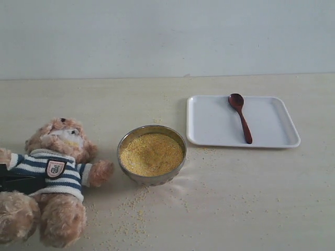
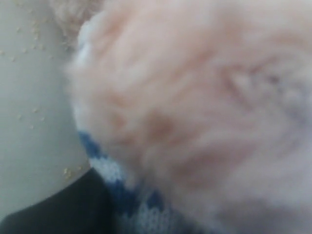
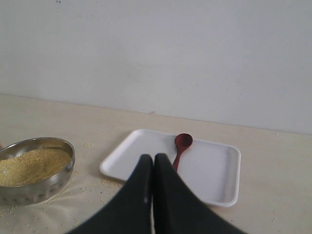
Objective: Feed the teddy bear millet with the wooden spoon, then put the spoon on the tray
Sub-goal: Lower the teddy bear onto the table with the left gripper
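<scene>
The teddy bear (image 1: 58,137) sits at the left with my left gripper (image 1: 21,180) pressed into its striped shirt from the left edge. The bear (image 2: 195,97) fills the left wrist view; one dark finger (image 2: 53,212) shows against the shirt, the other is hidden by fur. The millet (image 1: 152,154) fills the steel bowl (image 1: 127,140) at the centre. The wooden spoon (image 1: 241,117) lies on the white tray (image 1: 272,123) at the right, its bowl end farthest from me. In the right wrist view my right gripper (image 3: 153,158) is shut and empty, short of the tray (image 3: 214,170) and apart from the spoon (image 3: 181,146).
Loose millet grains (image 1: 131,209) are scattered on the beige table in front of the bowl and near the tray's left edge. A pale wall runs behind the table. The bowl (image 3: 44,187) sits left of the tray in the right wrist view.
</scene>
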Controlling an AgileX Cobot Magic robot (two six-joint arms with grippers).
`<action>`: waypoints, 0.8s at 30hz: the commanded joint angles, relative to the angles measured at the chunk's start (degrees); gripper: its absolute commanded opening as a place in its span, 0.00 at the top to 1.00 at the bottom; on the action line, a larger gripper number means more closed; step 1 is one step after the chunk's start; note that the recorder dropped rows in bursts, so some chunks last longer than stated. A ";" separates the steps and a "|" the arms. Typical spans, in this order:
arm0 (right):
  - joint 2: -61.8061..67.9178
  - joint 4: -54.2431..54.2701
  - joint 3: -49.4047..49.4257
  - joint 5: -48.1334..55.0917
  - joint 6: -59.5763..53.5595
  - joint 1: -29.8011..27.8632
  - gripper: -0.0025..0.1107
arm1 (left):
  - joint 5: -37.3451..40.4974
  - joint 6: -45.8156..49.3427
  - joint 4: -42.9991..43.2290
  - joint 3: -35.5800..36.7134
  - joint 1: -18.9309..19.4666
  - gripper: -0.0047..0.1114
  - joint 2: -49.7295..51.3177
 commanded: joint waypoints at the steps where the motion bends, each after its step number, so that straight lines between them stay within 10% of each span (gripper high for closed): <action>1: -0.15 0.16 0.24 -0.07 -0.11 -0.07 0.98 | 0.73 1.65 -1.05 -0.38 -0.28 0.91 2.04; 11: -0.15 0.16 0.24 -0.07 -0.11 -0.07 0.98 | 2.56 1.51 -3.34 -0.38 -0.07 0.30 2.03; 24: -0.15 0.16 0.24 -0.07 -0.11 -0.07 0.98 | 11.42 -4.34 1.08 -0.38 6.83 0.28 -3.70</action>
